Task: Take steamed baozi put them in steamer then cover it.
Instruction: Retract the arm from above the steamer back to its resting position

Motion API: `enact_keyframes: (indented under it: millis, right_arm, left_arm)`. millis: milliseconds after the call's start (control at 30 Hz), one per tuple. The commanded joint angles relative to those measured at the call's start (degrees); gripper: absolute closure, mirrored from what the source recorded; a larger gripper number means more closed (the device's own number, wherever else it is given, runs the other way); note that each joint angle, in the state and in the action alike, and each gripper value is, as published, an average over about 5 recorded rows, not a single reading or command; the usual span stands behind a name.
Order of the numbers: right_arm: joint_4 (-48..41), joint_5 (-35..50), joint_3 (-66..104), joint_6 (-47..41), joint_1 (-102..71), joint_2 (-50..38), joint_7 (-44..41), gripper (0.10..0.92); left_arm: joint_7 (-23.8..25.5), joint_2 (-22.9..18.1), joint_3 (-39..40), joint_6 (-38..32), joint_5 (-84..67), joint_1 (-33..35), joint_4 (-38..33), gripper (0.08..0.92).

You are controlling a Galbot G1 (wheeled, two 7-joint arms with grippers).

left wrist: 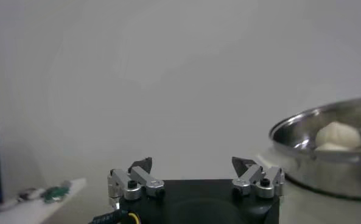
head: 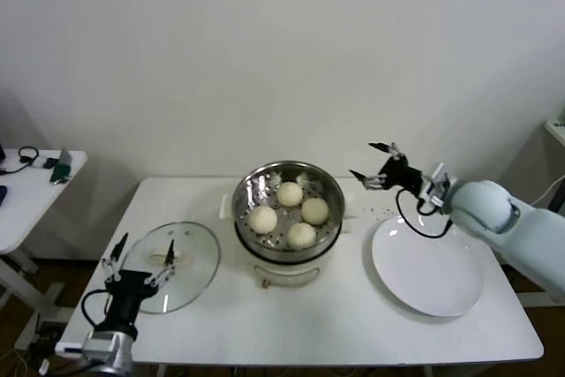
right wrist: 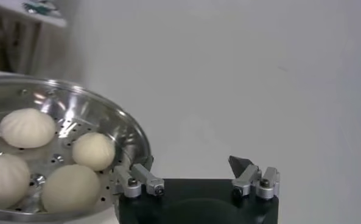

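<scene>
The steamer (head: 288, 209) is shiny perforated metal, the four buns (head: 290, 213) smooth matt dough, the lid (head: 172, 266) clear glass with a metal rim, the plate (head: 428, 271) glossy white, the table (head: 353, 324) matt white

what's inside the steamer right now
Four steamed baozi sit on the perforated tray inside the steamer, uncovered. The cover lies on the table to its left. Whatever is below the tray is hidden.

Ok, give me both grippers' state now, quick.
Left gripper: open, empty, above the near edge of the glass lid.
Right gripper: open, empty, in the air beside the steamer.
</scene>
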Motion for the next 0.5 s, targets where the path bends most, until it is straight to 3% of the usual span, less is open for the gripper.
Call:
enact_keyframes:
  millis: [33, 333, 500]
  right_arm:
    - [4.22, -8.30, 51.92, -1.29, -43.66, 9.67, 2.38, 0.203]
    - [9.98, -12.60, 65.20, -3.25, -57.83, 24.65, -0.02, 0.203]
    - [11.62, -14.27, 68.52, -1.50, -63.05, 30.84, -0.55, 0.203]
  left_arm:
    - [-2.51, -0.53, -1.92, 0.35, 33.91, 0.72, 0.14, 0.177]
    - [4.76, 0.19, -1.06, 3.30, 58.39, 1.64, 0.51, 0.177]
    - [5.27, 0.87, 0.44, 5.20, 66.11, 2.37, 2.31, 0.177]
